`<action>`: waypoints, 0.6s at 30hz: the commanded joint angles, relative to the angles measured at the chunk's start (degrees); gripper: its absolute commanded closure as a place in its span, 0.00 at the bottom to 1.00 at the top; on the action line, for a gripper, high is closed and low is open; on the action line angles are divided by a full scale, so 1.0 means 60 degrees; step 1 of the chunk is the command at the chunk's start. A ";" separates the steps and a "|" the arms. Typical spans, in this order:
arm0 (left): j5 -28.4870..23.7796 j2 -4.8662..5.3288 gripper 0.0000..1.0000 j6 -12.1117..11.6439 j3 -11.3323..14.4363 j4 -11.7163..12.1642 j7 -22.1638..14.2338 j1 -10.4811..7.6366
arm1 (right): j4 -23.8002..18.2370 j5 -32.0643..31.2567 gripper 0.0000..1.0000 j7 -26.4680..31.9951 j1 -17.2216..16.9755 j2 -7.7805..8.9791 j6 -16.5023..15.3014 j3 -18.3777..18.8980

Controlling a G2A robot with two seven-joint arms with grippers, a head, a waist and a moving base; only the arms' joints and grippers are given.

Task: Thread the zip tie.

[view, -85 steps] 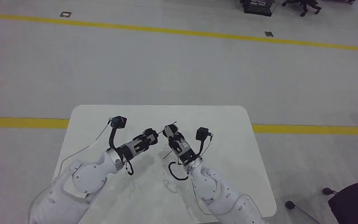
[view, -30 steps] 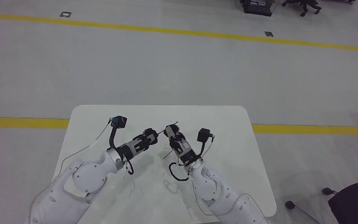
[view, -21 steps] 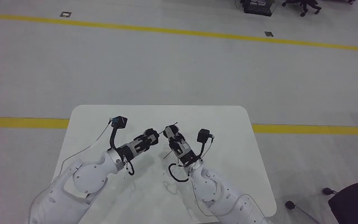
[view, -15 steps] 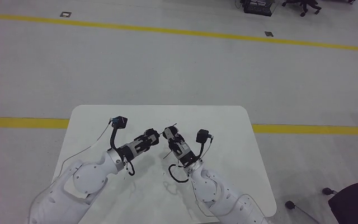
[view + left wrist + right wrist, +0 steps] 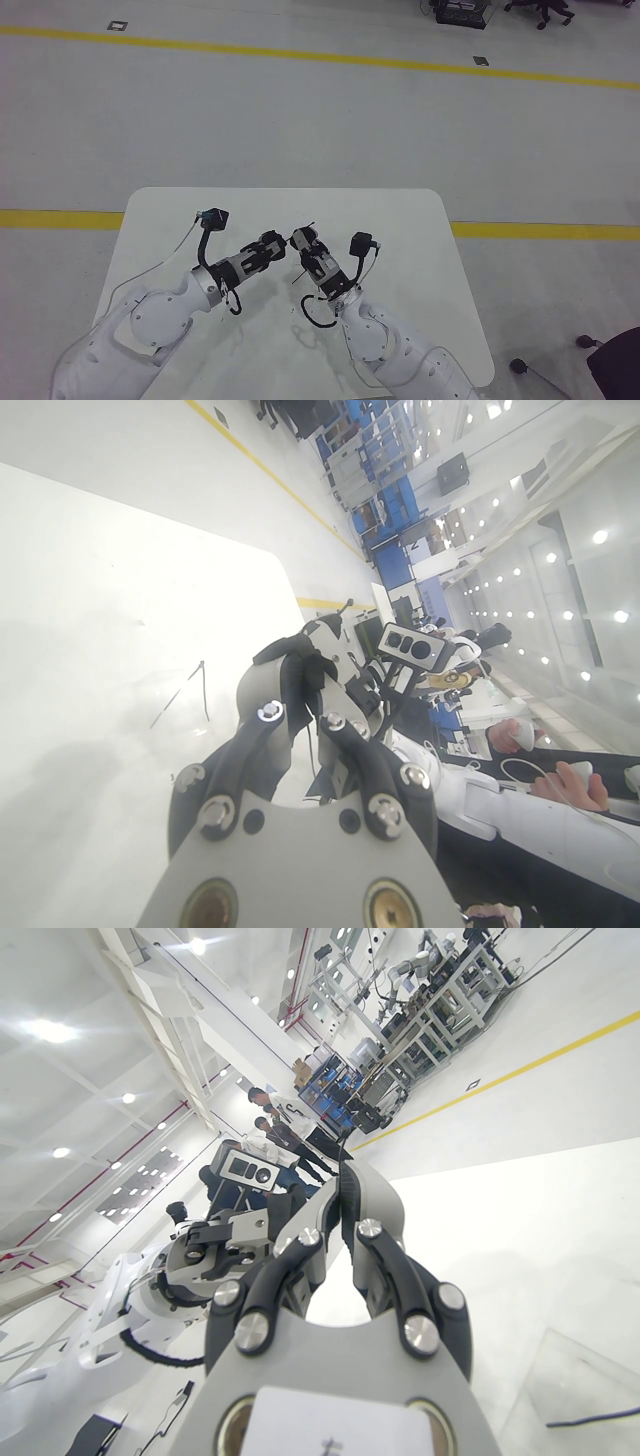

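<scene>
Right gripper [image 5: 343,1174] pinches zip tie [image 5: 342,1144] (fingers closed).

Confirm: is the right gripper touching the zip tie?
Touching. The right wrist view shows the right gripper shut on the zip tie, with the tie's thin black end sticking out beyond the closed tips.

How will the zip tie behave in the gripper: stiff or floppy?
Likely springy rather than limp: the zip tie sticks straight out past the shut right gripper without drooping. Probably very light, being a thin strip. It may pivot or slip if pushed, since the pinch on it is narrow.
</scene>
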 commanded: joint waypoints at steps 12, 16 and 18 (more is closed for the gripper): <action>0.0303 0.0027 1.00 0.0067 0.0021 0.0029 0.0091 -0.0078 | 0.0051 0.0224 1.00 -0.0347 -0.0023 0.0064 0.0000 0.0162; 0.0337 0.0028 1.00 0.0085 0.0059 0.0038 0.0102 -0.0100 | 0.0002 0.0221 1.00 -0.0365 -0.0058 0.0095 0.0000 0.0195; 0.0369 0.0028 1.00 0.0091 0.0092 0.0051 0.0087 -0.0122 | -0.0024 0.0218 1.00 -0.0374 -0.0075 0.0108 0.0000 0.0198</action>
